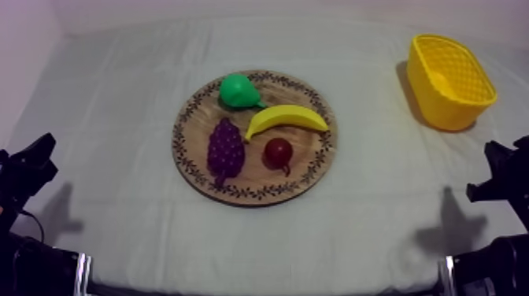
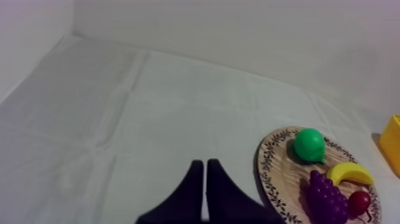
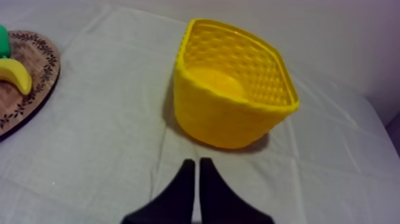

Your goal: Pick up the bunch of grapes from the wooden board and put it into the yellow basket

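Observation:
A purple bunch of grapes (image 1: 226,149) lies on the left part of the round wooden board (image 1: 315,170) at the table's middle. A yellow basket (image 1: 450,79) stands at the far right, with nothing in it. My left gripper (image 1: 41,151) rests low at the left edge and my right gripper (image 1: 496,169) is held up at the right edge, both far from the board. In the left wrist view my gripper (image 2: 205,170) is shut on nothing, with the grapes (image 2: 327,198) off to its side. My right gripper (image 3: 194,168) is also shut on nothing, just short of the basket (image 3: 232,101).
On the board with the grapes lie a green pear (image 1: 238,91), a yellow banana (image 1: 285,120) and a small red fruit (image 1: 278,152). Bare cloth lies between the board and the basket. A pale wall rises behind the table.

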`<state>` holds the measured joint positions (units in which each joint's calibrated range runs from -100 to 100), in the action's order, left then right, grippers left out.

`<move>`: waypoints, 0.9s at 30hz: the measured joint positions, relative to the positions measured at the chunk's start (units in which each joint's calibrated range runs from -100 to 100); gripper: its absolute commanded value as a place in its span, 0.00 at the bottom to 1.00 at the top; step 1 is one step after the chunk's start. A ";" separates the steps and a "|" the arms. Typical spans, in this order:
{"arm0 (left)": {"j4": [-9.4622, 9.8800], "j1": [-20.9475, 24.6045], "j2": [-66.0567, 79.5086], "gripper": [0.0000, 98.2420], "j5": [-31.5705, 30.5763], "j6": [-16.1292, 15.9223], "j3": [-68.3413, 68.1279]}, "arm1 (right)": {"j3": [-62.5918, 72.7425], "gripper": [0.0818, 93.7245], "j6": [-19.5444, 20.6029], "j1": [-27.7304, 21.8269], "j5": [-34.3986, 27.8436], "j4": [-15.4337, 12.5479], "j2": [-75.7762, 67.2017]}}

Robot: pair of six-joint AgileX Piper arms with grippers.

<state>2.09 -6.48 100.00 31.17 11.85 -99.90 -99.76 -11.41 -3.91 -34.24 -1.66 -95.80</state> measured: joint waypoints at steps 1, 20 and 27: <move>0.00 0.00 0.00 0.00 0.00 0.00 0.00 | 0.00 0.00 0.00 0.00 0.00 0.00 0.00; 0.00 0.00 0.00 0.00 0.00 0.00 0.00 | 0.00 0.00 -0.37 0.00 0.00 0.00 0.00; 0.00 0.00 0.00 0.00 0.00 0.00 0.00 | 0.00 0.00 -0.31 0.08 0.00 0.00 0.00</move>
<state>2.09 -6.48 100.00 31.17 11.85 -99.90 -99.76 -11.72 -3.83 -34.24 -1.66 -95.80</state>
